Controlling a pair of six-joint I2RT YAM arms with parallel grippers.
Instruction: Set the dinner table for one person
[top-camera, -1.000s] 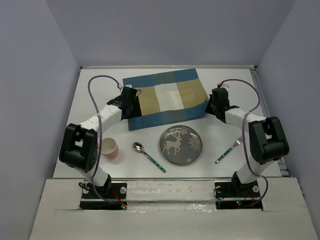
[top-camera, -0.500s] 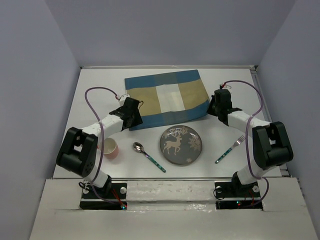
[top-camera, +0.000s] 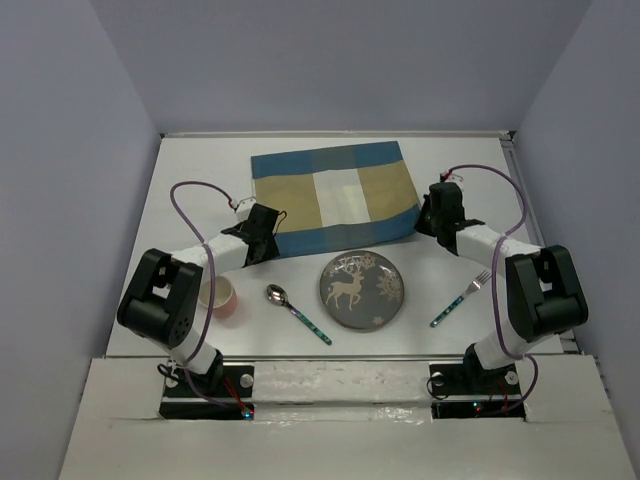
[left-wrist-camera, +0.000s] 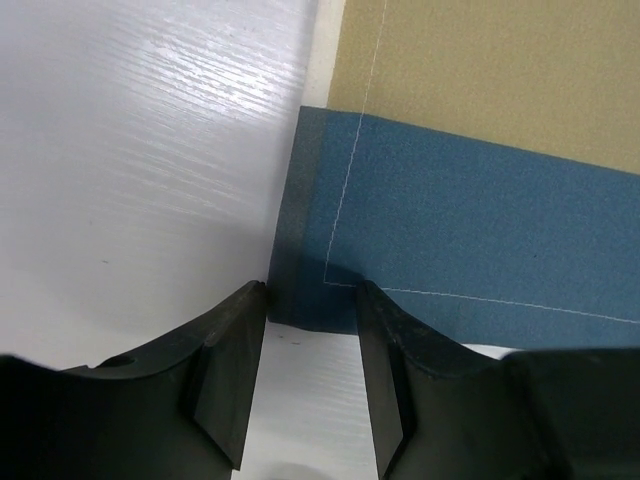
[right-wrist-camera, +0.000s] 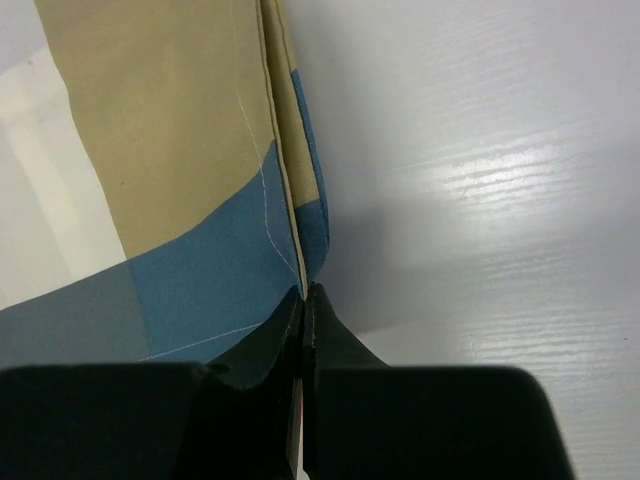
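Near row, left to right: pink cup (top-camera: 220, 295), spoon (top-camera: 297, 311), deer-patterned plate (top-camera: 362, 290), fork (top-camera: 458, 299). All apart from one another, resting on dinner table (top-camera: 190, 190), the white top spread under everything in view.

Behind that row: left gripper (left-wrist-camera: 310, 300) low at near-left corner of placemat (top-camera: 335, 200). Fingers (left-wrist-camera: 225, 370) apart, blue corner just at the tips, not pinched.

Right gripper (right-wrist-camera: 302, 298) at near-right corner, jaws pressed together, clamped on raised blue edge of the cloth.

Farther back: rest of placemat flat on the table; blue border, tan panels, pale centre, slightly skewed to table edges.
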